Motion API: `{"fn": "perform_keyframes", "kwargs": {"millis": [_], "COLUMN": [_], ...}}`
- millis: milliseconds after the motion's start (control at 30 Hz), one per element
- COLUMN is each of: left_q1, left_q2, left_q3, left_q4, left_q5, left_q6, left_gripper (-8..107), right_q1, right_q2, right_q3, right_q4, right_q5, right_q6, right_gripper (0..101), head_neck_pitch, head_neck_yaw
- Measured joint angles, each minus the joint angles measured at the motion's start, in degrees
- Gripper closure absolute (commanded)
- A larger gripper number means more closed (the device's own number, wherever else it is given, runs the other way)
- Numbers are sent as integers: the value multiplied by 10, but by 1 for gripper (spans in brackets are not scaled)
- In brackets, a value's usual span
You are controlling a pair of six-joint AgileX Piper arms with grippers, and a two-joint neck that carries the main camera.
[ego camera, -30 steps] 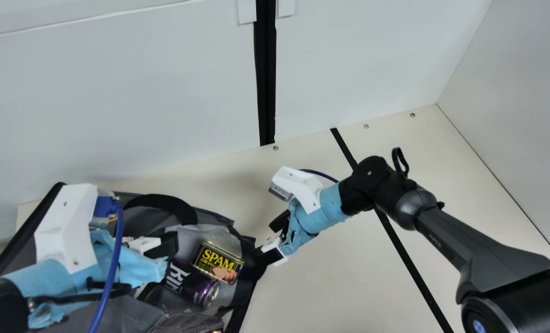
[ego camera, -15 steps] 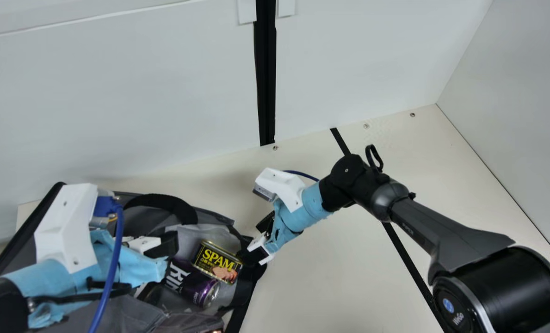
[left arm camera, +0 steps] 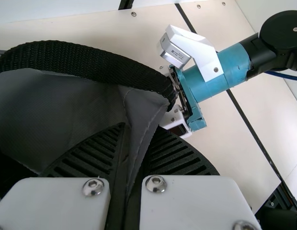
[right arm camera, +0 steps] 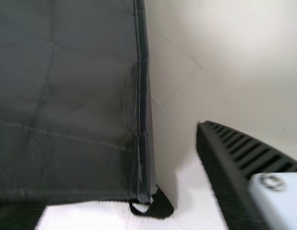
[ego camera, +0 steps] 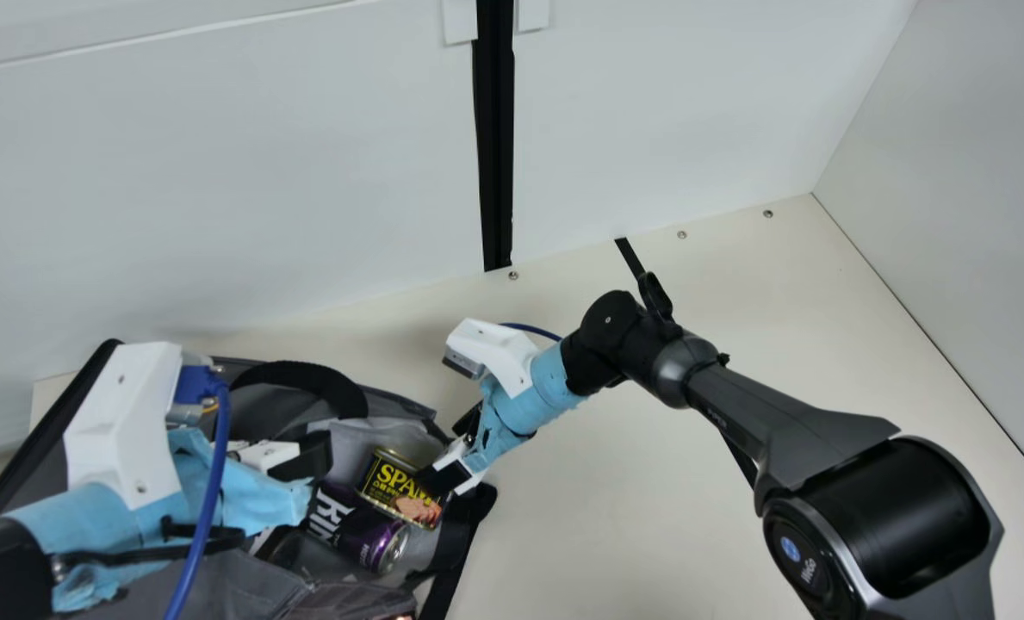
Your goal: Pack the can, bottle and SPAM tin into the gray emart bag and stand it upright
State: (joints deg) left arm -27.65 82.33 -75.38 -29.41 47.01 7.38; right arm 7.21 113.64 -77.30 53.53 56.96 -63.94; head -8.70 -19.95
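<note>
Pinching the gray bag (ego camera: 227, 581) with the left gripper (ego camera: 312, 456). Holding the right gripper (ego camera: 445, 450) spread near the SPAM tin (ego camera: 389, 488).

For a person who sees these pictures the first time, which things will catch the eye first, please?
Probably the SPAM tin and purple can, colorful inside the gray bag at the main view's lower left. Next, the light-blue wrapping on both arms. In the left wrist view, the left gripper has its jaws shut on the bag's gray cloth.
</note>
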Motion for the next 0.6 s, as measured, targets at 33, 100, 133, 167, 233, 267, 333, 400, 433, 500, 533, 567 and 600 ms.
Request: {"fn": "perform_keyframes", "kwargs": {"millis": [33,100,133,167,233,267,333,400,433,500,533,567,600], "left_q1": [0,0,0,0,0,0,0,0,0,0,0,0,0], "left_q2": [0,0,0,0,0,0,0,0,0,0,0,0,0], "left_q3": [0,0,0,0,0,0,0,0,0,0,0,0,0], "left_q4": [0,0,0,0,0,0,0,0,0,0,0,0,0], "left_q5": [0,0,0,0,0,0,0,0,0,0,0,0,0], "left_q6": [0,0,0,0,0,0,0,0,0,0,0,0,0], "left_gripper": [107,107,107,107,107,107,107,107,107,107,107,107,107], "right_q1": [0,0,-1,-1,-5,-6,-9,-12,-15,-18,-20,-22,-24], "right_q2": [2,5,6,8,10,11,13,13,14,15,15,15,15], "right_q3": [-3,-7,-9,-11,-14,-15,-17,-18,-19,-20,-20,-20,-20], "right_q4": [2,5,8,12,18,19,27,30,32,38,40,44,47], "right_q5": [2,9,13,14,15,16,23,30,33,39,43,48,51], "right_q6": [0,0,0,0,3,4,8,13,16,20,22,25,27], "right_gripper": [53,67,73,80,93,100,101,101,101,101,101,101,101], "head_neck_pitch": [0,0,0,0,0,0,0,0,0,0,0,0,0], "head_neck_yaw": [0,1,0,0,0,0,0,1,0,0,0,0,1]}}
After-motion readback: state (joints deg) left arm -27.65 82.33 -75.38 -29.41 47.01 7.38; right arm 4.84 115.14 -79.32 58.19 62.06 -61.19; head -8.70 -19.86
